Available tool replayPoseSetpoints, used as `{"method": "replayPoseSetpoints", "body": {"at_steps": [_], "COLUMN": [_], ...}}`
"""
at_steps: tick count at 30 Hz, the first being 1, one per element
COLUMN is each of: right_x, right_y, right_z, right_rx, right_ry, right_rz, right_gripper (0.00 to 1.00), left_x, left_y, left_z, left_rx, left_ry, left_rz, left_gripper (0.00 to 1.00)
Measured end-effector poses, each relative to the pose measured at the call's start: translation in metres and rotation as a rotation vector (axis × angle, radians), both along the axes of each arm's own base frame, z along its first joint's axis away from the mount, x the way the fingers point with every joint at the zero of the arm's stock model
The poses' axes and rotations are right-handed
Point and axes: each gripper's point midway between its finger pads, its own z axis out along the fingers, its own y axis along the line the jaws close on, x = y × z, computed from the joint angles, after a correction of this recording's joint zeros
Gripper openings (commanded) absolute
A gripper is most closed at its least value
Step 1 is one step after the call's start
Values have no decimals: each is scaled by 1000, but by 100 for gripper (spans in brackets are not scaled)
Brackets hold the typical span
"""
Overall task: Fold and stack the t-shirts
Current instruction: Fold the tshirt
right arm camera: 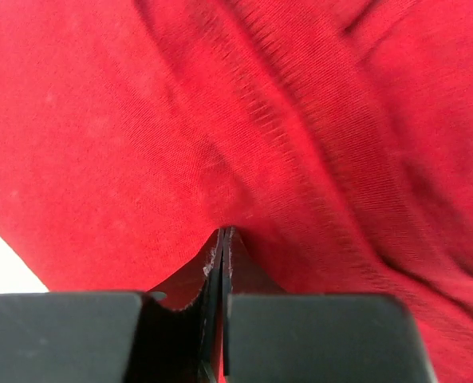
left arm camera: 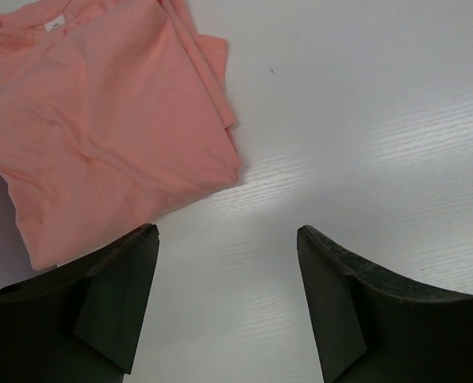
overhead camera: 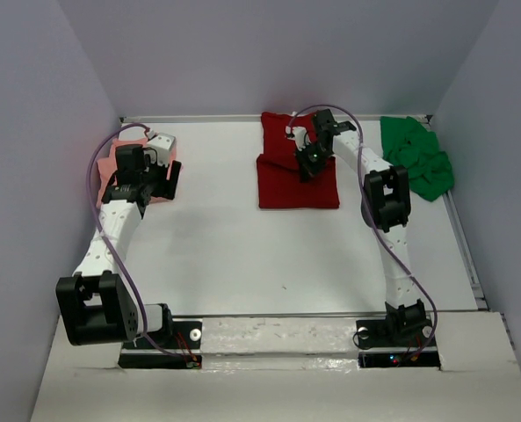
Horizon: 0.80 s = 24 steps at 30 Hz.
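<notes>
Top external view shows the white table (overhead camera: 242, 255) with three t-shirts spread across its far half. The dark red t-shirt (overhead camera: 282, 189) lies in the middle, partly folded, its far portion bunched toward the back edge. Well to the left of the dark red t-shirt, the salmon pink t-shirt (left arm camera: 100, 120) lies folded against the wall. Well to the right of it, the green t-shirt (overhead camera: 418, 158) sits in a crumpled heap, not yet folded.

The right gripper (right arm camera: 222, 233) is over the dark red t-shirt, fingers closed tight with what looks like a thin ridge of cloth nipped at their tips. The left gripper (left arm camera: 226, 233), far to the left of the dark red t-shirt, hovers with fingers spread wide and nothing between them, beside the salmon pink t-shirt's corner.

The pinch looks shallow, so a quick pull could let the cloth slip free. Catching only one layer could also drag the fold askew and leave a lopsided shirt that stacks badly.
</notes>
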Motion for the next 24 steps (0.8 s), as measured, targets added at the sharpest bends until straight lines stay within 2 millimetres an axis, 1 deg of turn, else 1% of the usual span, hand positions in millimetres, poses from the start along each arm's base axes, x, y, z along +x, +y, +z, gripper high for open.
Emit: {"method": "replayPoseSetpoints", "body": {"at_steps": [5,10,20,24], "right_x": [18,30,49,60], "right_y": [-2,-4,-11,-15], "right_z": [8,15,18,21], "right_rx": [-17,-32,-77,-98], "right_ry": [-73,-126,-204,-248], "right_rz": [-19,-33,-67,-86], "right_gripper": [0,0,0,0], "left_x": [0,0,-1,-1], "left_y": [-1,0,2,3], "left_z": [-1,-1,-1,-1], "left_rx": [-5,-7,-10,-10], "left_ry": [2,5,6,6], "left_rz": [-5,-2,1,3], "left_gripper": [82,82,82,82]}}
